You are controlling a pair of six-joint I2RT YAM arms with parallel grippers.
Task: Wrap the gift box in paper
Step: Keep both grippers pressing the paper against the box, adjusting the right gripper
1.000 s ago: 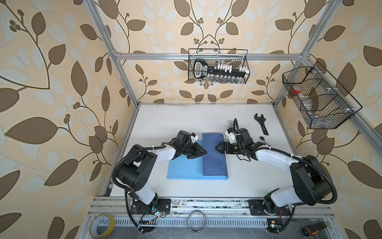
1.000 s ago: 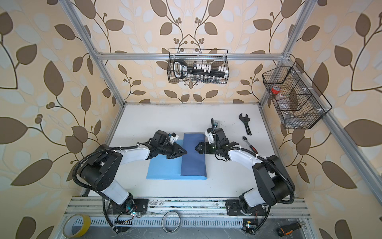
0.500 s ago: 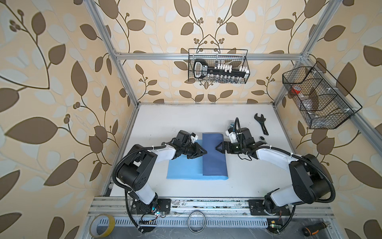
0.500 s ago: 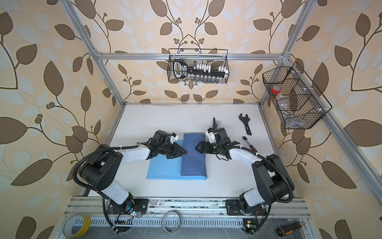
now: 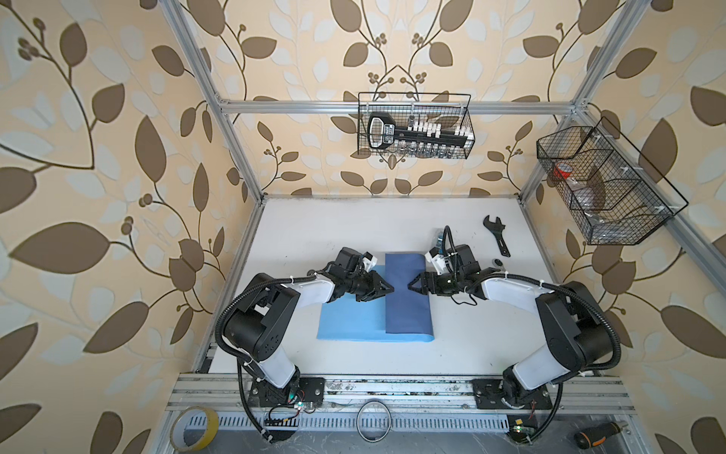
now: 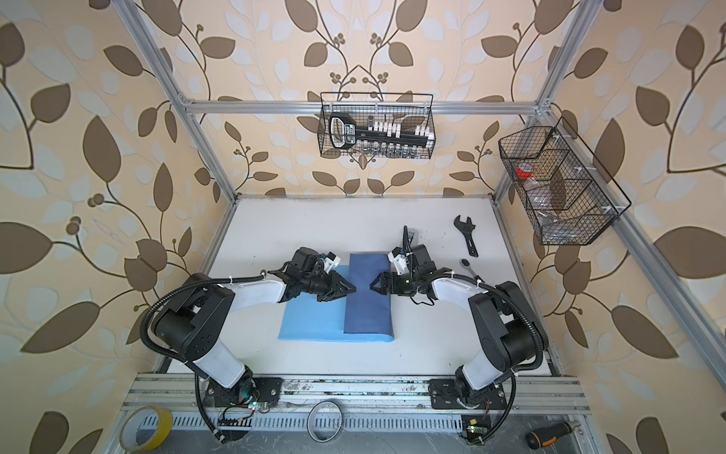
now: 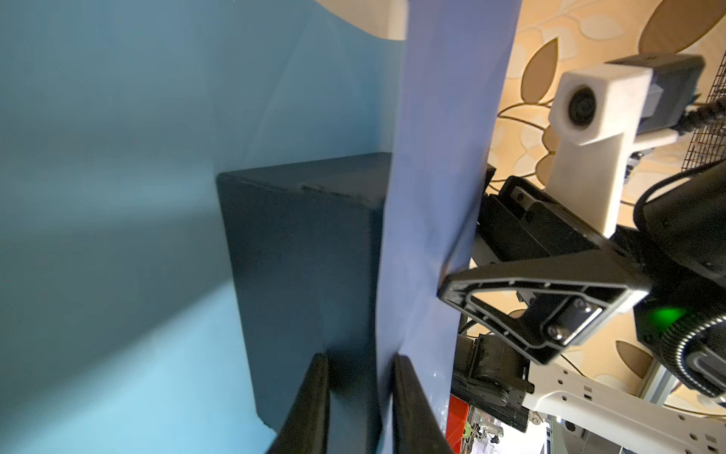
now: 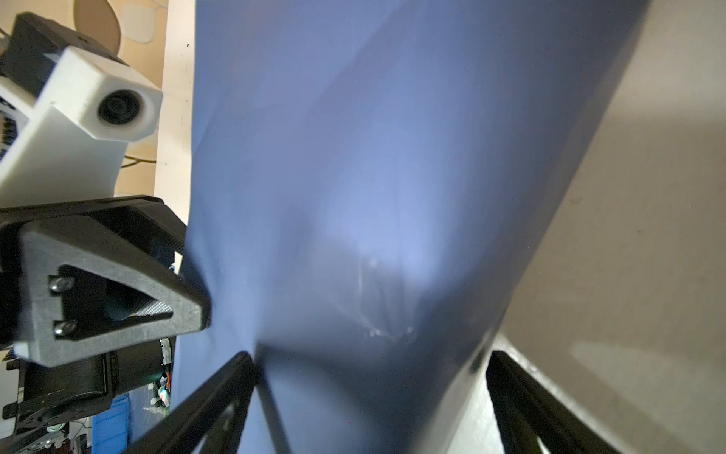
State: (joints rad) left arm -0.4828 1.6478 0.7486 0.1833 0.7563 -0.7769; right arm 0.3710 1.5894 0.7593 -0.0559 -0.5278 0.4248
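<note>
The paper [image 5: 345, 322] lies light-blue side up on the table, and its dark slate-blue flap [image 5: 408, 314] is folded leftward over the gift box. In both top views the flap hides the box. The left wrist view shows the black gift box [image 7: 298, 255] standing on the light-blue sheet with the flap over its top. My left gripper [image 5: 391, 291] [image 7: 357, 393] is at the flap's left edge, its fingers a narrow gap apart. One is in front of the box's side, the other over the flap. My right gripper [image 5: 410, 283] [image 8: 371, 393] is wide open and straddles the flap's right side.
A black wrench [image 5: 497, 239] and a small ratchet [image 5: 499, 261] lie at the back right of the table. Wire baskets hang on the back wall [image 5: 414, 125] and the right frame [image 5: 605, 188]. A yellow tape roll [image 5: 194, 428], a ring [image 5: 373, 426] and a screwdriver [image 5: 601, 436] lie below the front rail.
The right arm has shifted very slightly, and its jaws stay wide. The left gripper, the flap and the sheet lie as before.
</note>
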